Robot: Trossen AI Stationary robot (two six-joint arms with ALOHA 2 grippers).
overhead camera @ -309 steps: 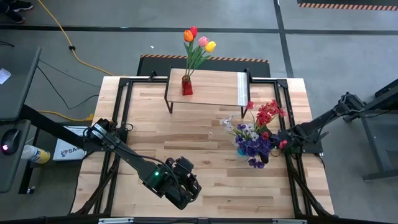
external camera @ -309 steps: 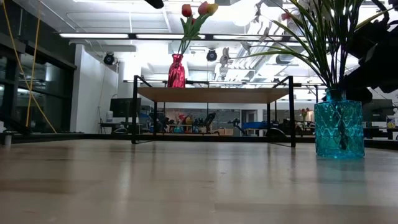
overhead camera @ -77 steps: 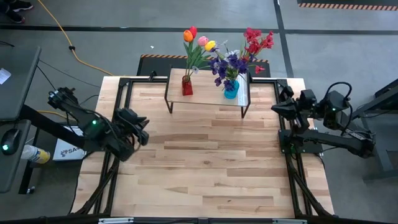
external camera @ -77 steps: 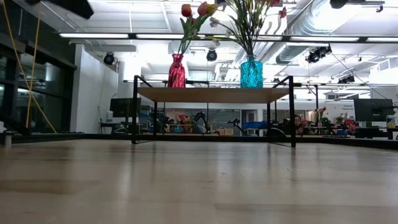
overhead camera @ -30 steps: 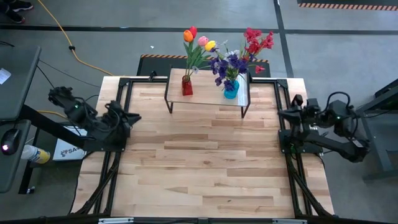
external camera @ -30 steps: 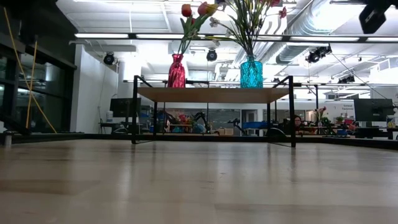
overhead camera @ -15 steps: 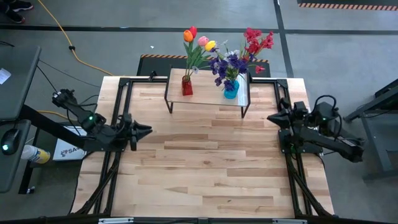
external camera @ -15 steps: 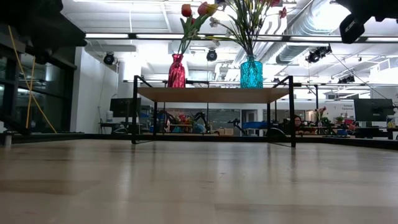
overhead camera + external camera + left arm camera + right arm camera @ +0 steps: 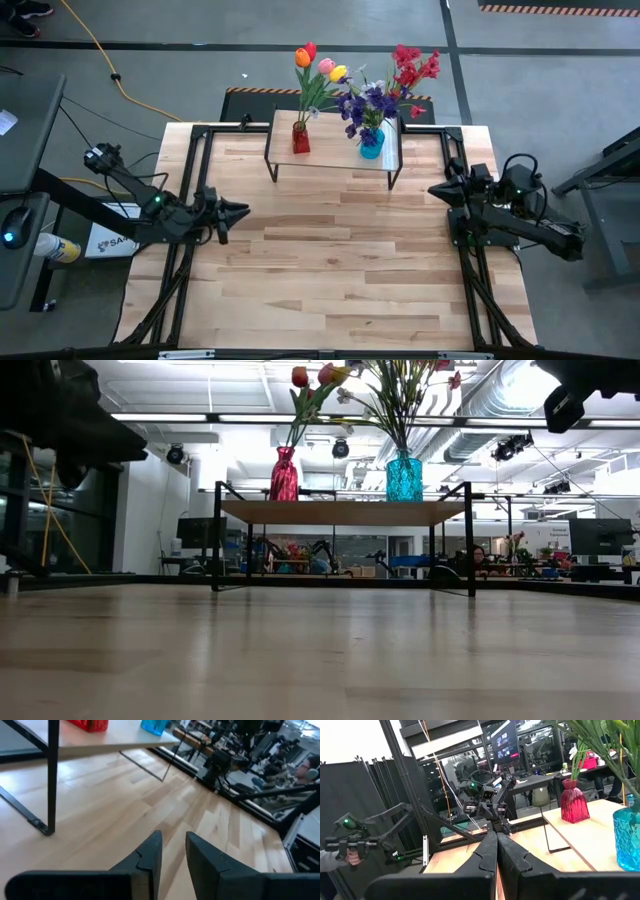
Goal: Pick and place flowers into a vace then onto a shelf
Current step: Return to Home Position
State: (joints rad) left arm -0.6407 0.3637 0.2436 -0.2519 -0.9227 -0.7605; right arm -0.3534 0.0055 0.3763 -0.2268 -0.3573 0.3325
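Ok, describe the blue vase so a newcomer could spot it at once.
At the far edge of the big plank table stands a low light-wood shelf on black legs. Of the two vases on it, the turquoise glass vase is the right-hand one seen from above. Unlike the red glass vase of tulips, it holds purple, white and red sprays.

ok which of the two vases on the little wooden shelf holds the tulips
The red glass vase, toward the left arm's side of the light-wood shelf; the blue glass vase beside it holds purple, white and red sprays instead.
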